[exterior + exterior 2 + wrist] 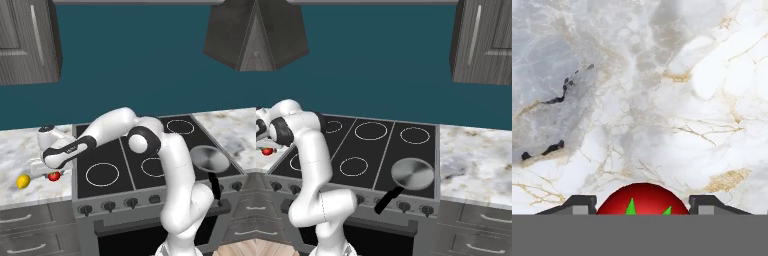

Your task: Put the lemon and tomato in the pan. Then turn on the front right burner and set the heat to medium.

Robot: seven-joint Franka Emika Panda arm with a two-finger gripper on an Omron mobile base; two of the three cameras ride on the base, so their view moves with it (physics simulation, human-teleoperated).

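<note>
The red tomato with its green stem lies on the marble counter left of the stove, and it also appears as the tomato at the left edge of the right base view. My gripper reaches down over it. In the hand view the tomato sits between the fingertips, which press against both its sides. The yellow lemon rests on the counter just left of the tomato. The grey pan stands on the front right burner, and its black handle sticks out over the stove's front.
The black stove top has several burner rings, and a row of knobs runs along its front. Marble counter lies to the right of the stove. Grey cabinets hang above on both sides.
</note>
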